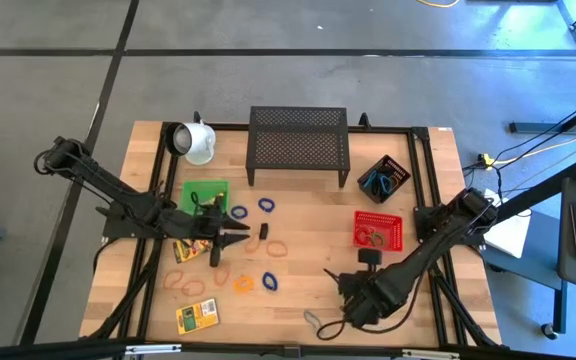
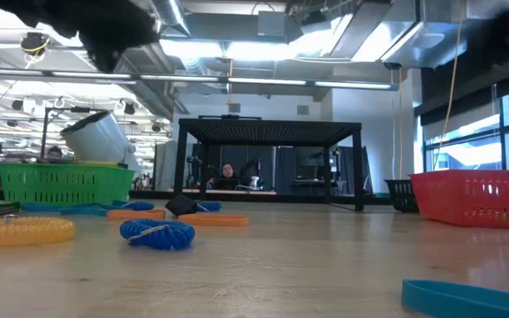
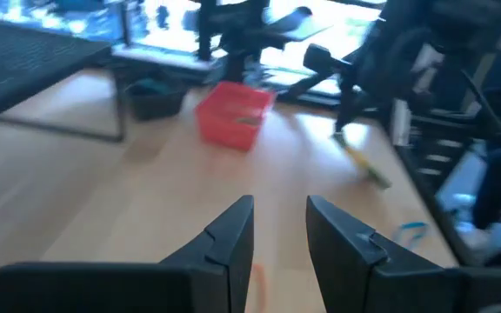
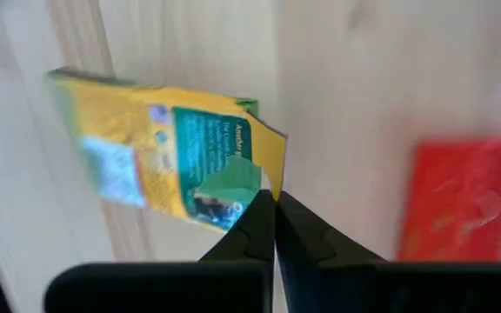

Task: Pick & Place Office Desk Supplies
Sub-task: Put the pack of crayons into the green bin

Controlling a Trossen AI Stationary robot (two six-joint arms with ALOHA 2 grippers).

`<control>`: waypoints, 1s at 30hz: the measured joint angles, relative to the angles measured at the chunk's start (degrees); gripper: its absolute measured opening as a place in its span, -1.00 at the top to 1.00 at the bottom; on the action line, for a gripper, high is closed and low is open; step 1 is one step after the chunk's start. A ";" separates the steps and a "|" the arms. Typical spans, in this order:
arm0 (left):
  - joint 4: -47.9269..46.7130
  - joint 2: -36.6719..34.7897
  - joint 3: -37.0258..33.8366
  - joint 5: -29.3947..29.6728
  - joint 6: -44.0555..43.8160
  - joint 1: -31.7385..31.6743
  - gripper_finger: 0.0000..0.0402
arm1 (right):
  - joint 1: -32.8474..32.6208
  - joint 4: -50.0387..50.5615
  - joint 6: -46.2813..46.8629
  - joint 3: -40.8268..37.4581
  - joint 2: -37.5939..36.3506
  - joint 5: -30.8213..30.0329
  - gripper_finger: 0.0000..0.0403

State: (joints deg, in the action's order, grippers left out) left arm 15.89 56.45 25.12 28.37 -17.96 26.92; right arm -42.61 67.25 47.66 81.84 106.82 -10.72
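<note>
Right wrist view shows us the right claw [image 4: 274, 207] clenched on the open flap corner of a yellow-and-green crayon box [image 4: 159, 152], which hangs above the table [image 4: 355, 78] with the red basket [image 4: 468, 200] near. Our worry is the grip: only a thin cardboard flap sits between the fingers, so the box could swing, tear or slip free if the arm moves fast. From above, the left claw [image 1: 230, 237] hovers over the loose rubber bands [image 1: 266, 205] beside the green basket [image 1: 200, 189], fingers parted and holding nothing. A dropped box might scatter those bands
</note>
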 joint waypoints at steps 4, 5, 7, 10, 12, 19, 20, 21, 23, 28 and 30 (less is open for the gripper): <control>1.94 0.00 0.00 -5.80 1.38 0.13 0.50 | 0.00 1.72 0.08 6.39 -0.02 -10.94 0.98; 1.96 0.00 0.00 -7.10 1.36 0.33 0.50 | 0.00 1.98 0.09 7.89 -0.02 -13.80 0.98; 1.94 0.02 0.00 -8.98 1.60 1.06 0.50 | 0.01 1.98 0.09 10.66 -0.02 -19.45 0.98; 1.94 0.02 0.00 -9.55 2.93 2.79 0.48 | 0.02 1.78 0.11 14.27 -0.02 -27.38 0.98; 2.10 0.02 0.00 -9.25 4.02 4.05 0.46 | 0.18 1.13 0.09 16.05 -0.04 -31.58 0.98; 4.10 0.05 0.00 -8.91 7.64 8.11 0.34 | 1.67 -5.19 -0.09 18.58 -0.06 -37.47 0.98; 4.39 0.23 0.00 -8.92 7.90 8.63 0.31 | 2.00 -5.94 -0.10 18.58 -0.06 -37.46 0.98; 4.93 0.63 0.00 -8.95 8.18 9.09 0.28 | 2.32 -6.49 -0.09 18.58 -0.06 -37.45 0.98; 7.12 1.88 0.00 -8.93 8.27 9.81 0.22 | 3.04 -7.45 -0.10 18.58 -0.06 -37.45 0.98; 13.86 7.13 0.00 -7.68 8.31 10.23 0.07 | 4.86 -9.08 -0.11 18.58 -0.06 -37.29 0.98; 16.20 9.33 0.00 -6.60 9.21 10.10 0.02 | 5.45 -9.54 -0.11 18.58 -0.06 -37.16 0.98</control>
State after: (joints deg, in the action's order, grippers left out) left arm 32.09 65.78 25.12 21.78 -8.74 37.02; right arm -37.16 57.71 47.55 100.42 106.76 -47.88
